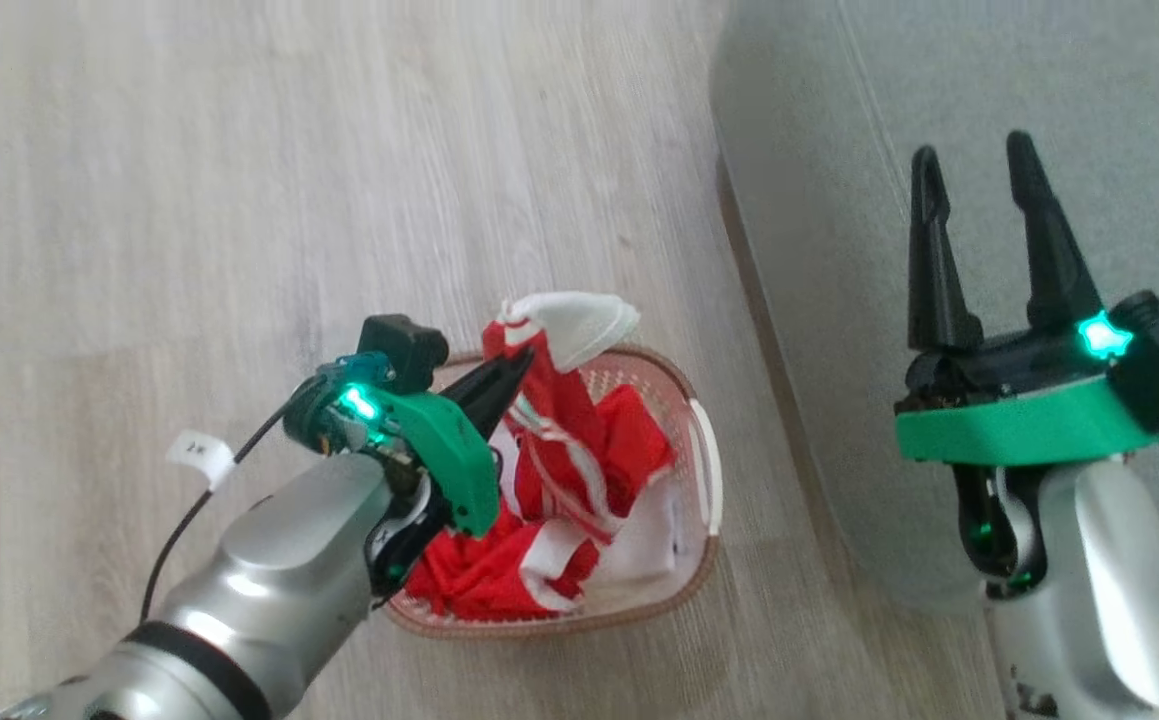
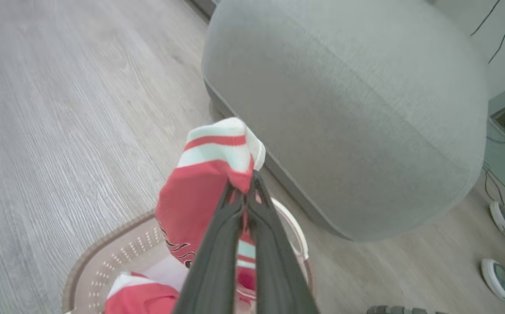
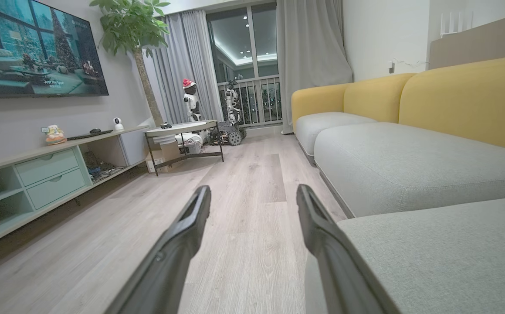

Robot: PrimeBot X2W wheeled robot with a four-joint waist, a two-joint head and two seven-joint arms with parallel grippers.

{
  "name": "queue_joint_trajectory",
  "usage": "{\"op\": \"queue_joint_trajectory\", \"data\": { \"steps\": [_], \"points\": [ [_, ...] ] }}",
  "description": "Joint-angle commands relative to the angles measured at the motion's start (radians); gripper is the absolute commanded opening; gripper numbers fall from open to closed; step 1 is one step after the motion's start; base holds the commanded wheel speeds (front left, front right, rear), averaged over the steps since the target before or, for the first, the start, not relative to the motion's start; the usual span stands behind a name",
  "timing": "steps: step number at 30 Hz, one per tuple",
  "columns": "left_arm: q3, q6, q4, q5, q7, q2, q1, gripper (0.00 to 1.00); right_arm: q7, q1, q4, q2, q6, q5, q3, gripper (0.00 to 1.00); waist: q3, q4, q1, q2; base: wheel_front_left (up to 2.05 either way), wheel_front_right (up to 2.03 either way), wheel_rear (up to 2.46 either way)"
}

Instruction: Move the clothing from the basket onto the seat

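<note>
Basket (image 1: 549, 627) on pale wood floor (image 1: 239, 200) beside grey seat (image 1: 1089, 90)

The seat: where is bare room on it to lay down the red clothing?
The seat is bare from its rounded corner near the basket up to the open right end effector. Crowded: the basket, full of clothing.

The clothing (image 1: 629, 440) is red with white stripes and white trim; the basket (image 1: 539, 628) is light tan, dotted with rows of perforations, under a brown rim. The seat (image 1: 1089, 80) is plain grey-green, and the floor (image 1: 239, 150) shows pale grey wood grain.
</note>
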Motion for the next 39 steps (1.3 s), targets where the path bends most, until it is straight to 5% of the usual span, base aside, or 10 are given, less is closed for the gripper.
{"op": "queue_joint_trajectory", "data": {
  "steps": [1,15,26,39],
  "points": [
    [0.057,0.012,-0.05,0.019,-0.013,0.021,-0.008,0.0,-0.006,0.005,-0.028,-0.01,0.0,-0.01,0.016,1.0,-0.056,0.036,0.0001,-0.0001,0.0,0.0,0.0],
    [0.195,0.105,-0.395,0.094,-0.013,0.118,0.093,0.0,-0.006,0.091,0.004,-0.01,0.0,-0.012,0.019,1.0,-0.211,0.088,0.0001,-0.0001,0.0,0.0,0.0],
    [0.253,0.198,-0.668,0.105,0.07,0.211,0.007,0.0,-0.006,0.143,0.011,-0.01,0.0,0.005,0.071,1.0,-0.256,0.114,0.0001,-0.0001,0.0,0.0,0.0],
    [0.293,0.241,-0.768,0.1,0.111,0.243,-0.051,0.0,-0.006,0.136,0.015,-0.058,0.0,0.062,0.161,1.0,-0.264,0.107,0.0001,-0.0001,0.0,0.0,0.0]
  ]
}}
